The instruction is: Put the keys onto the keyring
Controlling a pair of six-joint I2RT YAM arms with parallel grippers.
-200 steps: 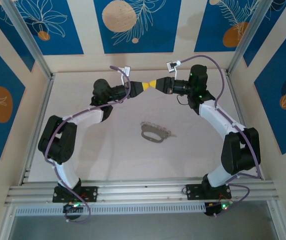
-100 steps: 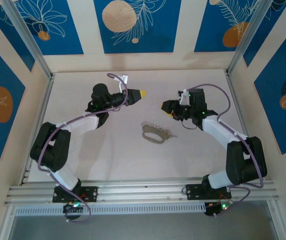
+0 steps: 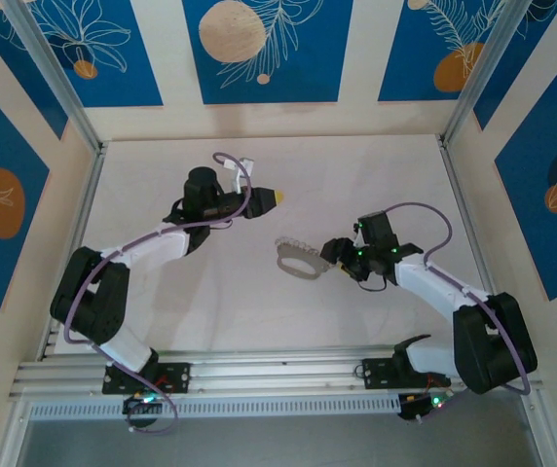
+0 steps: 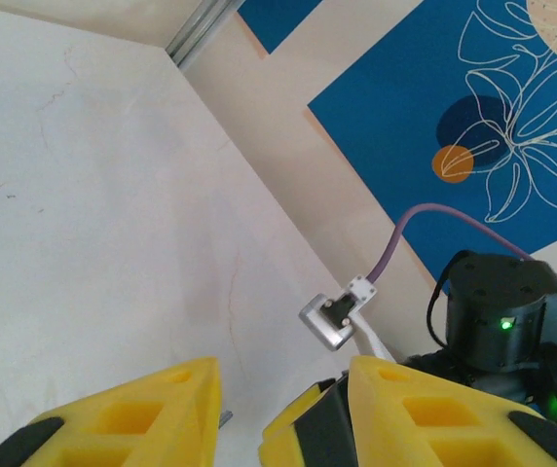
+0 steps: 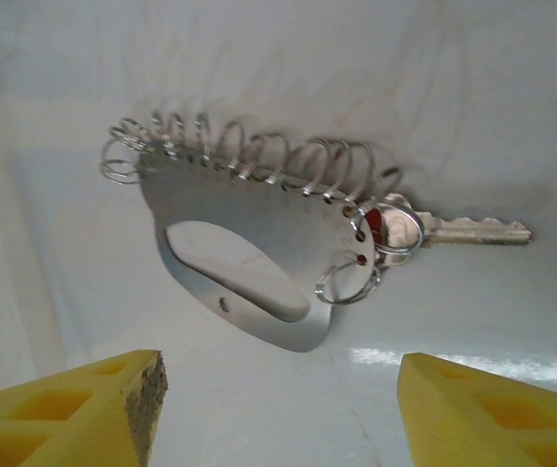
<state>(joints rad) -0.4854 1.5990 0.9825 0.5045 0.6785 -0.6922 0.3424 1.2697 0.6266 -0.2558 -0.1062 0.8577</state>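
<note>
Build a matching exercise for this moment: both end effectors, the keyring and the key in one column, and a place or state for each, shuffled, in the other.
1 left end effector
2 right end effector
3 keyring
4 key

A flat on the table
B open, beside the keyring
C silver, at the keyring's end
D open, apart from the keyring

Pairs: 1-D, 2-B, 3-A, 4-C

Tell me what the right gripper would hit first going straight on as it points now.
Probably the keyring, lying flat on the table dead ahead of the open right gripper. The key sticks out to one side. Depth is unclear.
</note>
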